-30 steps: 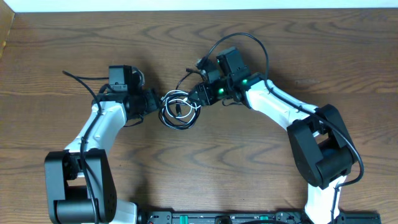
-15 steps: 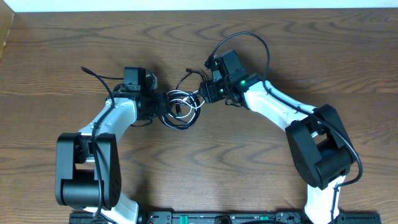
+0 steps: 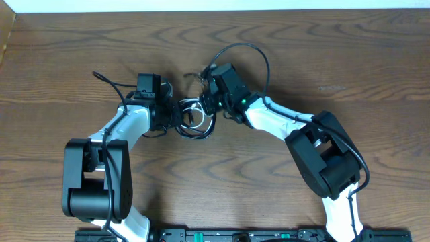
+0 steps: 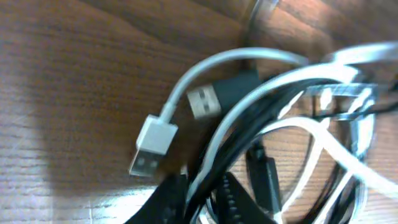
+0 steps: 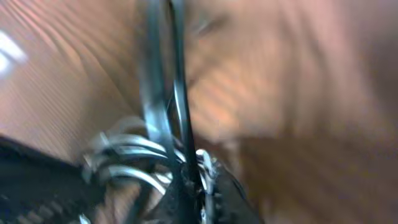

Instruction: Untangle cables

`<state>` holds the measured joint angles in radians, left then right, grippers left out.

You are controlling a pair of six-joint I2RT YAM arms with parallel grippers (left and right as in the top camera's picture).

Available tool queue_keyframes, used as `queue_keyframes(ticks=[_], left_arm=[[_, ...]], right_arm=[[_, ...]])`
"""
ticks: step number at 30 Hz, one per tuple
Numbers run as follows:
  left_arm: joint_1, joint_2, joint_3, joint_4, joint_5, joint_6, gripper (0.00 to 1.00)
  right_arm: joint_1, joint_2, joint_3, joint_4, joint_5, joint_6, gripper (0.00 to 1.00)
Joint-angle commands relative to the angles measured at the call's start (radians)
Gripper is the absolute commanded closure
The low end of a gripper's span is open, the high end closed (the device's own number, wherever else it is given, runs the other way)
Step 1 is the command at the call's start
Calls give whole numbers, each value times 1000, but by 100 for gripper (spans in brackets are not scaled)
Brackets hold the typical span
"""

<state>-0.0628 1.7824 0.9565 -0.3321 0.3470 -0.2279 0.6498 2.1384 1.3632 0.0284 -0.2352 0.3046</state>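
Cables [image 3: 193, 121] lie in one tangled bundle near the middle of the table [image 3: 302, 54], between the two grippers. The left gripper [image 3: 173, 114] is at the left side of the bundle with its jaws narrow. In its wrist view, strands of both colours pass between its fingers [image 4: 171, 202], so it pinches the cables. Beyond the fingers two plugs lie on the wood: the white plug [image 4: 152, 144] of the white cable [image 4: 217, 59], and just beside it a black plug [image 4: 227, 93]. The right gripper [image 3: 205, 102] is at the upper right side of the bundle and is closed. Its wrist view is very blurred (only rough shapes can be read), but the black cable [image 5: 163, 93] rises from between its tips, with pale loops just to the left.
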Motion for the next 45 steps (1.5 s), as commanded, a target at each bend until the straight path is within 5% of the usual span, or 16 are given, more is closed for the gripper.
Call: queue_keyframes(ticks=[1, 11, 16, 22, 27, 32, 36, 45], left_arm=[[0, -10, 13, -3, 12, 7, 85], [1, -64, 13, -14, -7, 37, 87], [3, -65, 13, -41, -156, 34, 86], [43, -69, 13, -52, -145, 6, 71], [89, -69, 13, -50, -8, -1, 51], [130, -69, 13, -44, 197, 79, 42], [136, -69, 13, -44, 315, 148, 40], [135, -69, 13, -40, 323, 149, 40]], right_arm=[[-18, -45, 10, 113, -72, -6, 99], [-37, -97, 10, 199, -232, -29, 99], [-68, -97, 10, 183, -385, -85, 99], [-138, -97, 10, 131, -553, -80, 99], [-182, -97, 10, 53, -632, -81, 99], [-208, -97, 10, 24, -639, -63, 99], [-211, -97, 10, 27, -639, -27, 99], [-206, -97, 10, 71, -629, 44, 99]])
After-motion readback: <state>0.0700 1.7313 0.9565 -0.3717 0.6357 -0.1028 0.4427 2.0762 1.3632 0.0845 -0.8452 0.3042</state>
